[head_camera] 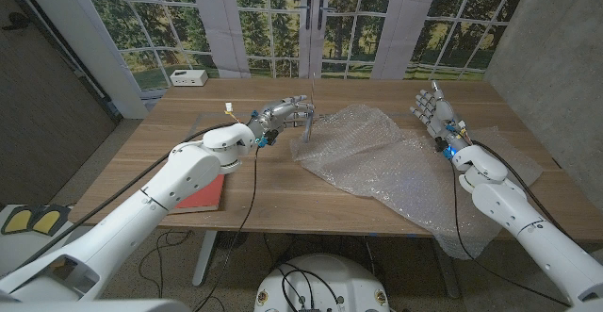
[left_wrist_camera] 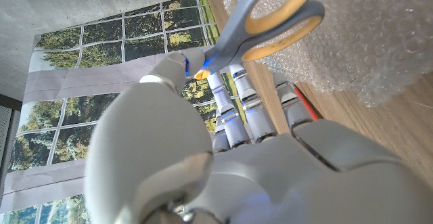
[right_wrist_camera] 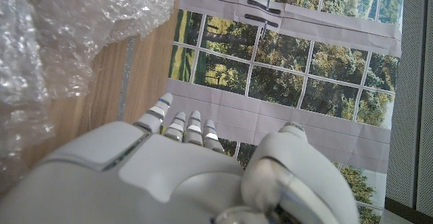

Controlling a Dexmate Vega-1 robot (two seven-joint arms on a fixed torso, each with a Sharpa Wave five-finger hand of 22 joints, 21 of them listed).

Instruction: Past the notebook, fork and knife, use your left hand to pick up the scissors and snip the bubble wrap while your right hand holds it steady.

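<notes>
The grey-and-orange-handled scissors (left_wrist_camera: 270,21) are held in the left hand (head_camera: 283,114), its fingers (left_wrist_camera: 233,112) gripping near the pivot with the thumb pressed against it. In the head view the blades point up and the handles hang down, above the wooden tabletop (head_camera: 283,194) beside the near left edge of the clear bubble wrap sheet (head_camera: 396,166). That crumpled sheet spreads from the tabletop's middle to its right edge. The right hand (head_camera: 438,114) stands upright with its fingers (right_wrist_camera: 179,126) spread, holding nothing, over the sheet's far right part and seemingly not pressing it.

To do this step well, I judge the right hand should first come down on the wrap near the scissors, stretching it taut; then the blades must open and take the edge between them, since loose film will fold rather than cut.

A red flat notebook (head_camera: 203,194) lies under the left forearm, well clear. A small white box (head_camera: 188,77) sits at the far left corner.
</notes>
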